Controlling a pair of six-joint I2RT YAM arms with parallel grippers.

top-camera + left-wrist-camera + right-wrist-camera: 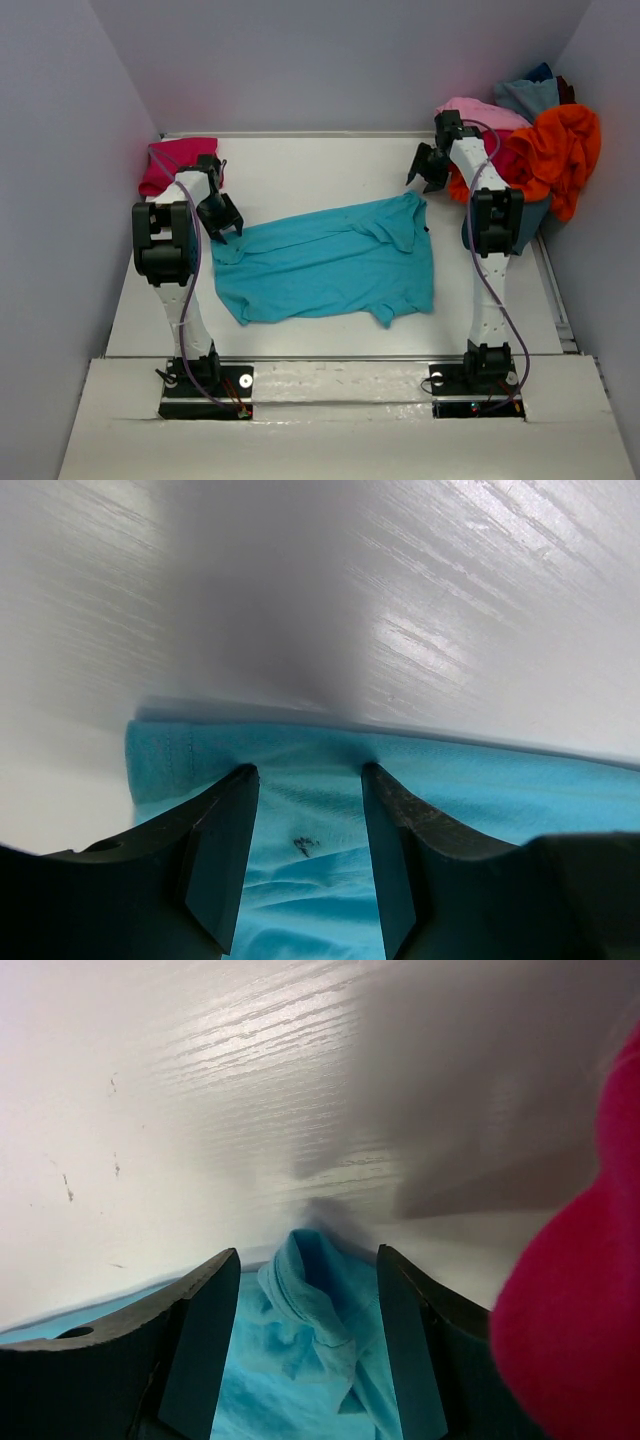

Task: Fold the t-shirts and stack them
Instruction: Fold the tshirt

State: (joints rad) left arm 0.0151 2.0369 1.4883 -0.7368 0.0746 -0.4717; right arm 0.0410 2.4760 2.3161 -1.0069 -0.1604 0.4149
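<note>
The turquoise t-shirt [320, 265] lies spread on the middle of the white table [300, 170], mostly flat but with some wrinkles, and one sleeve is bunched at its far right corner. The left end effector [224, 226] is at the left edge of this shirt. In the left wrist view its two fingers [225, 850] stand clearly apart, with the hem of the shirt between them, and they hold nothing. The right end effector [425, 178] is above the far right corner of the shirt. Its fingers [205, 1350] are also wide apart and empty, and a fold of turquoise cloth lies in the gap between them. It is hard to say if either end effector touches the cloth or only hovers just over it. The magenta-pink t-shirt [172, 165] lies in the far left corner of the table, behind the left arm. At the far right edge there is a loose pile: the orange t-shirt [560, 145], the light pink t-shirt [480, 112], the dusty blue t-shirt [528, 95] and the crimson t-shirt [503, 160], which lies partly behind the right arm.
</note>
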